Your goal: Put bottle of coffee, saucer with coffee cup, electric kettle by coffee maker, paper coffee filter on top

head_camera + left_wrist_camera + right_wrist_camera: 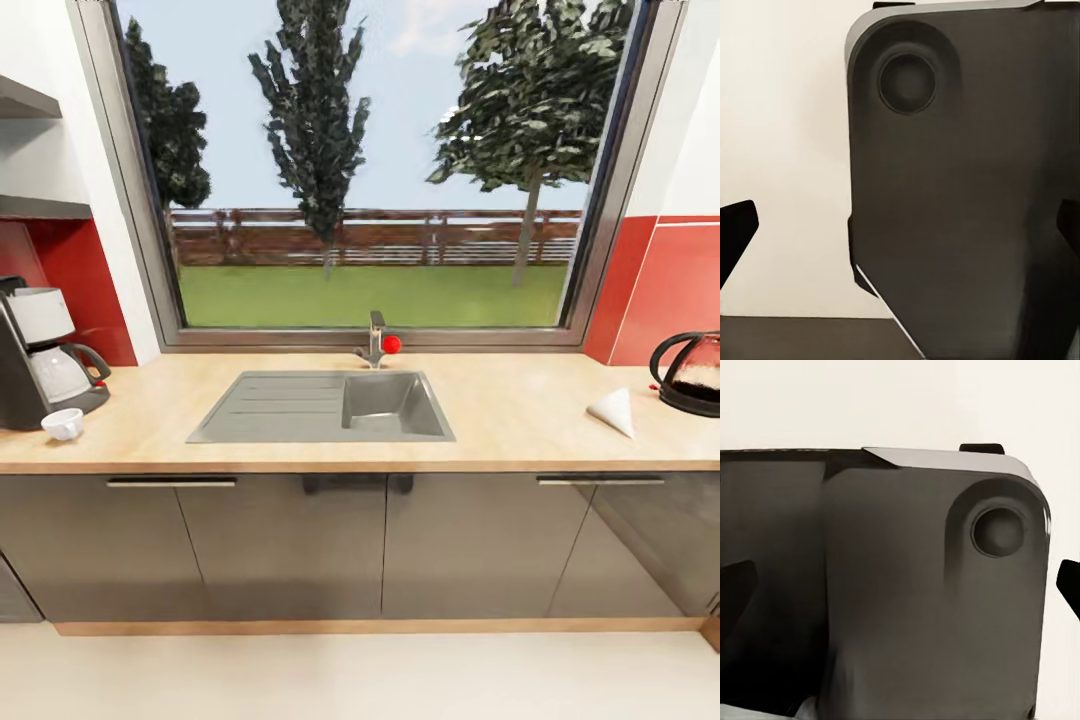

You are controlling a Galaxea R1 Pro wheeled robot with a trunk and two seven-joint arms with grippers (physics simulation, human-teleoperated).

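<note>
Presently the sink (330,405) sits mid-countertop (500,400). Well to its left stands the coffee maker (40,350), the coffee cup (62,423) just before it. Well to its right lie the paper coffee filter (614,410) and electric kettle (692,372). Both wrist views show fingertips set wide apart, holding nothing. Risk, in my judgement: the limp filter crushing or slipping during the long carry.

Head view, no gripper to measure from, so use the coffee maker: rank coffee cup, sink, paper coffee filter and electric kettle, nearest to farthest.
From the coffee maker at the counter's left end:
1. coffee cup, just in front of it, left end.
2. sink, middle, under the window.
3. paper coffee filter, right side, lying on the counter.
4. electric kettle, far right edge, just beyond the filter.
</note>
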